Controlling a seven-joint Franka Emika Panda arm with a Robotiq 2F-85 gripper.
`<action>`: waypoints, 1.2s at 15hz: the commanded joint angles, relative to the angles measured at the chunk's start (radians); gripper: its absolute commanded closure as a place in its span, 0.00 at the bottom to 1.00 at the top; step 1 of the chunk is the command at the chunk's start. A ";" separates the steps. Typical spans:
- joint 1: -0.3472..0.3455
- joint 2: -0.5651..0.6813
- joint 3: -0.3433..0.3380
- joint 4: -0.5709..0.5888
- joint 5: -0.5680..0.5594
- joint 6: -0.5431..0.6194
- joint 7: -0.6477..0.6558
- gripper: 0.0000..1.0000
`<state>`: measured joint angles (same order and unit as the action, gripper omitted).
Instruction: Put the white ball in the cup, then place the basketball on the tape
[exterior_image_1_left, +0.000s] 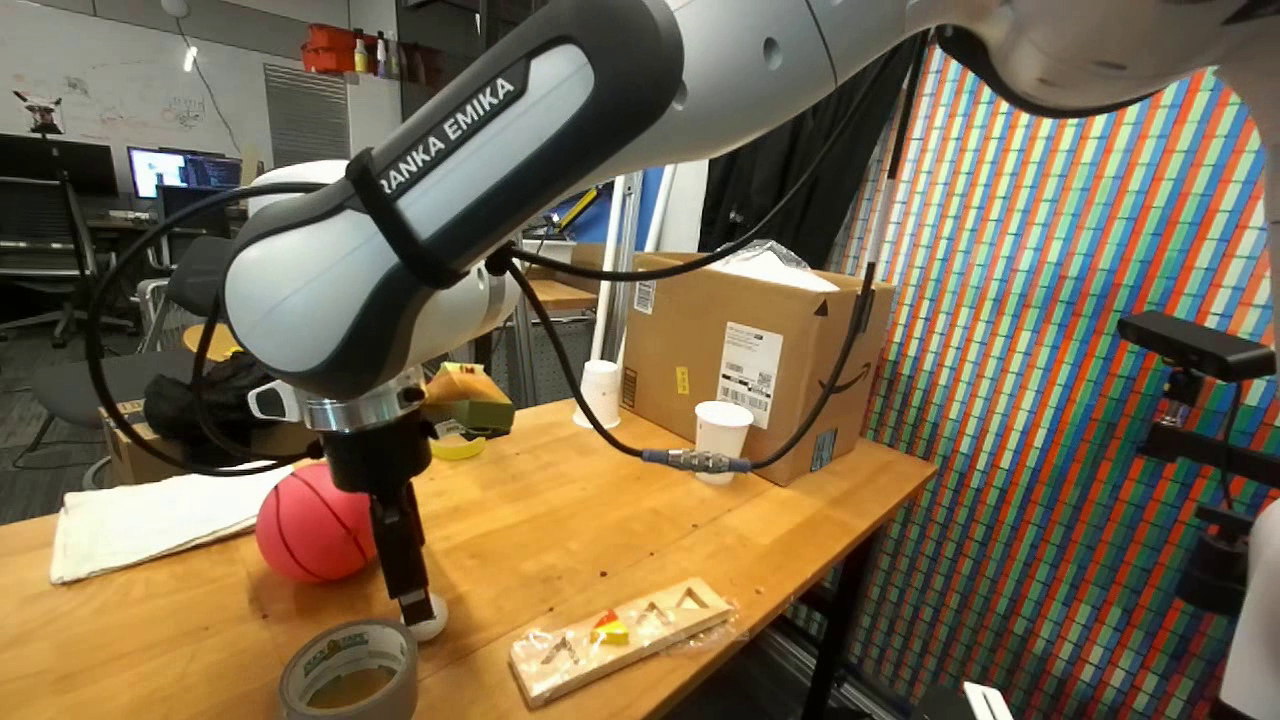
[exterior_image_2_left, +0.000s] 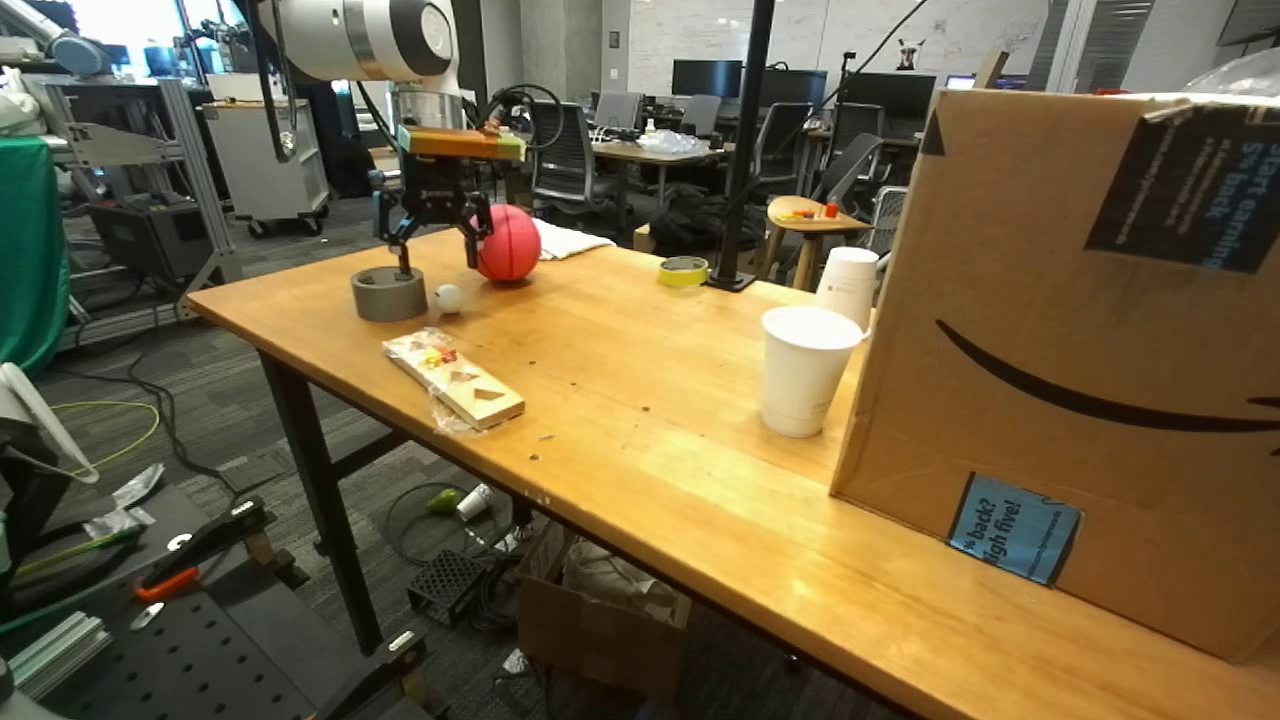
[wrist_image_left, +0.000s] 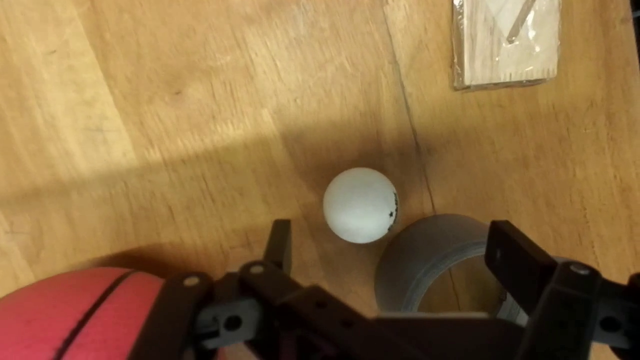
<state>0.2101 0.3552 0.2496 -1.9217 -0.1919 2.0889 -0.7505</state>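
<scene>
The white ball (wrist_image_left: 360, 205) rests on the wooden table close beside the grey tape roll (wrist_image_left: 420, 250); both exterior views show the ball too (exterior_image_1_left: 430, 622) (exterior_image_2_left: 448, 299). My gripper (wrist_image_left: 390, 235) is open and empty, low over the table, its fingers apart. In the wrist view the ball lies ahead of the gap between the fingertips, and one finger overlaps the tape roll. The reddish basketball (exterior_image_2_left: 510, 245) sits on the table by the finger away from the tape (exterior_image_2_left: 390, 298). The white cup (exterior_image_2_left: 805, 375) stands upright by the cardboard box; it also shows here (exterior_image_1_left: 722, 440).
A wooden puzzle block in plastic wrap (exterior_image_1_left: 620, 640) lies near the table edge. The cardboard box (exterior_image_1_left: 680, 340) stands at the far end, with an upturned white cup (exterior_image_1_left: 599, 390) beside it. A yellow tape roll (exterior_image_2_left: 683, 272) and a white cloth (exterior_image_1_left: 160, 520) lie behind.
</scene>
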 joint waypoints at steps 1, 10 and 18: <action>0.003 0.011 0.005 -0.007 -0.014 0.027 0.001 0.00; 0.000 0.033 0.001 -0.013 -0.025 0.038 -0.008 0.00; -0.001 0.017 0.002 -0.006 -0.032 0.017 -0.026 0.00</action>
<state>0.2128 0.3814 0.2504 -1.9291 -0.1995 2.0987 -0.7581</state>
